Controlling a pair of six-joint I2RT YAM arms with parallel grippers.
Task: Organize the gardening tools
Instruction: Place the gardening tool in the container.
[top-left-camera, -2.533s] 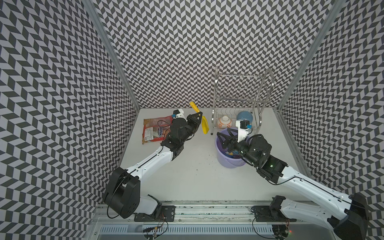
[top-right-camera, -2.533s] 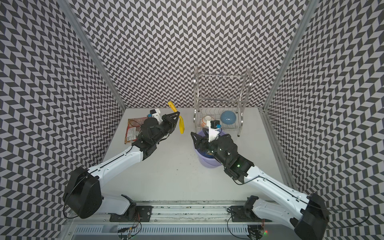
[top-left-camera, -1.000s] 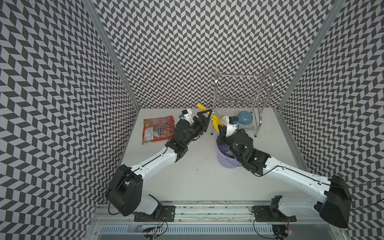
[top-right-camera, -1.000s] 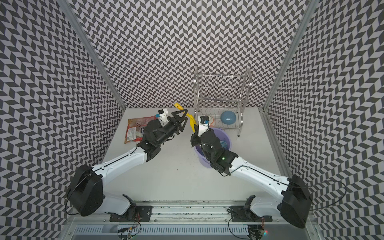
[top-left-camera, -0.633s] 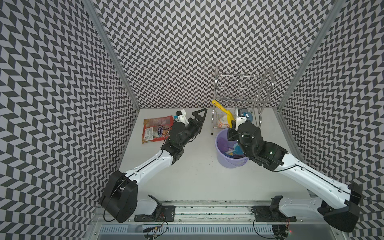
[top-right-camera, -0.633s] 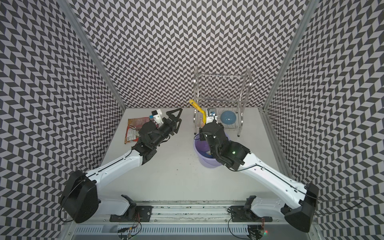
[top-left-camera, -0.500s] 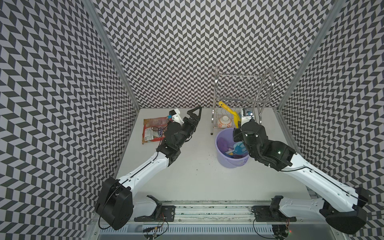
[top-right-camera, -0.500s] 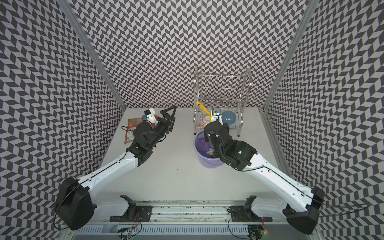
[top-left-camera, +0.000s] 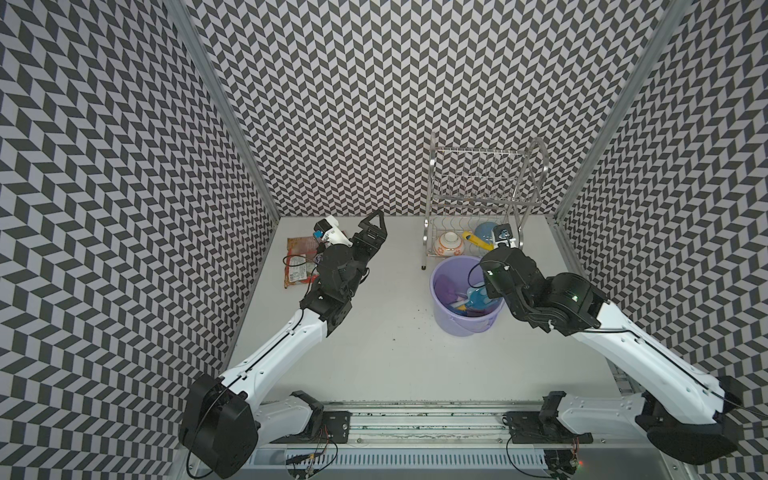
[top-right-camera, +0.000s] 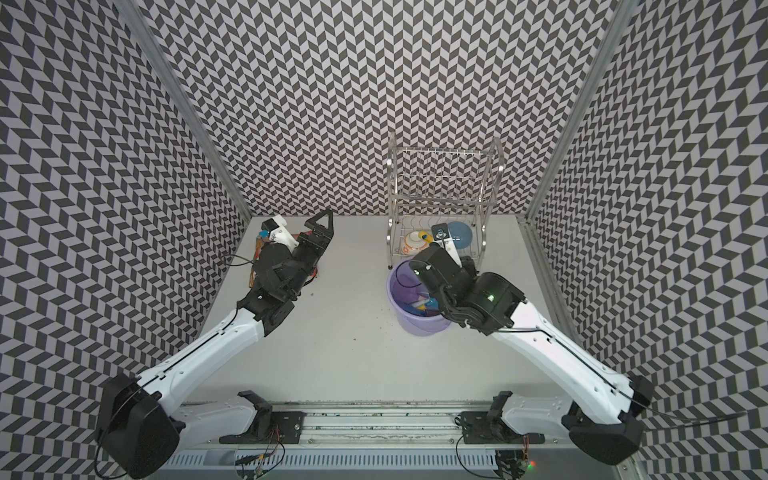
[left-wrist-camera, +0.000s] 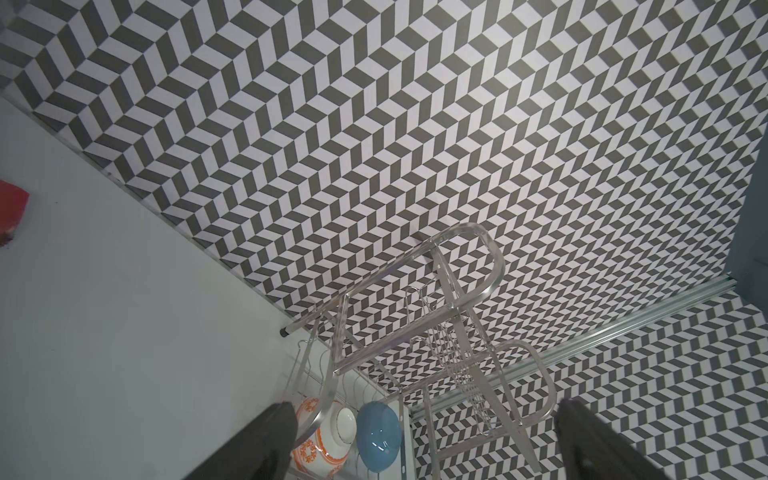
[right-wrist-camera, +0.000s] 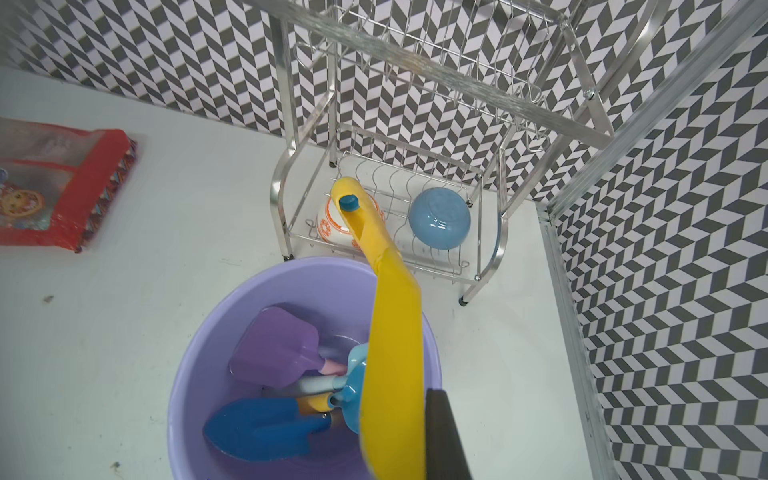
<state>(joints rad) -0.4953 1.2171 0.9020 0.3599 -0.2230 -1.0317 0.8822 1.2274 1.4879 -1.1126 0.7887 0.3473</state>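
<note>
Right jaws pinching the yellow scoop over the lavender bucket, left jaws spread empty: I should lower it inside the rim, then release.

The yellow scoop is a long, trough-shaped plastic tool with a blue cap on its handle end. It is pinched in the right gripper and steeply tilted over the lavender bucket. Its handle end points out past the rim, and its wide end is held well above the mouth.

3 more tools lie inside the bucket:
- The purple scoop has a broad blade and a pink neck, and leans on the inner wall.
- The dark blue trowel lies on the bottom.
- The light blue spade has a grey shaft and sits near the middle, partly under the yellow scoop.

1 short yellow handle shows between trowel and spade, its head hidden.
</note>
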